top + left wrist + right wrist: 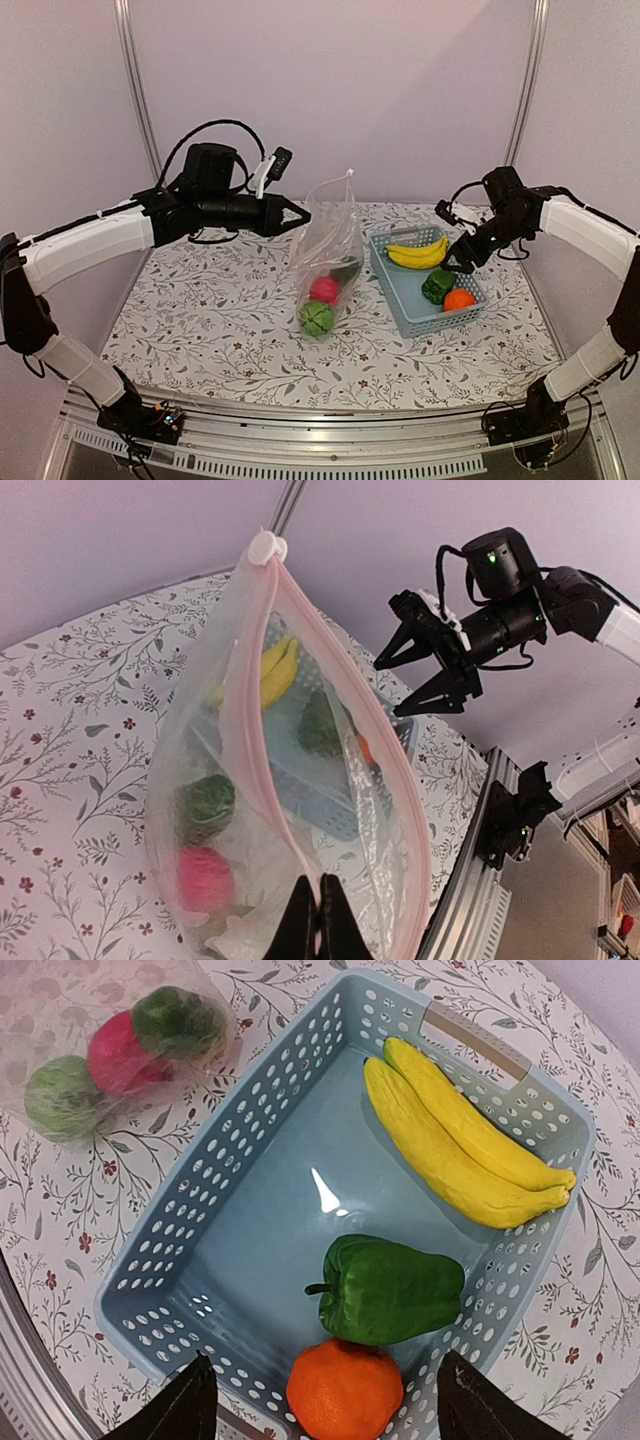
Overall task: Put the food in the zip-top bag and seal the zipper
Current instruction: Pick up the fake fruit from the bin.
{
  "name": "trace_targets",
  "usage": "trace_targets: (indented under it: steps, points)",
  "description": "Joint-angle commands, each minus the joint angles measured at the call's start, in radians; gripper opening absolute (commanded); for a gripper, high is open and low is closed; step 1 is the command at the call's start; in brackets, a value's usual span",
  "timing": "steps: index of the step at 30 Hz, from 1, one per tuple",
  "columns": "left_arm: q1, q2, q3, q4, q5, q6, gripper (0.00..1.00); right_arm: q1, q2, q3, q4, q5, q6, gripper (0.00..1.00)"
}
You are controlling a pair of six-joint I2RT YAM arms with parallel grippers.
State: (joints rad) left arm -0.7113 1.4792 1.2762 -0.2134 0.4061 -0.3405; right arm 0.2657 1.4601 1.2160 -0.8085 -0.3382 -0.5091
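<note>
My left gripper (300, 213) (318, 920) is shut on the pink zipper strip (262, 720) of the clear zip-top bag (328, 250), holding its mouth up and open. Inside the bag lie a pink-red fruit (324, 290) (203, 875), a round green ball (316, 318) and a dark green piece (205, 802). My right gripper (460, 262) (325, 1400) is open above the light-blue basket (400, 292) (250, 1230), which holds yellow bananas (418, 253) (455, 1145), a green pepper (437, 285) (395, 1288) and an orange (459, 299) (345, 1392).
The flowered tablecloth (220, 320) covers the table. Purple walls with metal posts (137, 90) stand behind. An aluminium rail (330, 440) runs along the near edge.
</note>
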Motion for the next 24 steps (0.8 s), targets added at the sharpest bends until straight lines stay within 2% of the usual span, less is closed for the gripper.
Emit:
trace_targets:
  steps: [1,14,24]
  points:
    - [-0.004,-0.029,-0.002,0.023,-0.024,0.002,0.0,-0.005,0.056,-0.021,-0.002,0.069,-0.011,0.74]
    - [-0.004,-0.051,-0.023,0.046,-0.05,0.016,0.0,-0.004,0.113,-0.057,-0.073,0.128,-0.047,0.74]
    - [-0.004,-0.047,-0.021,0.042,-0.047,0.015,0.0,-0.002,0.144,-0.085,-0.045,0.195,-0.014,0.76]
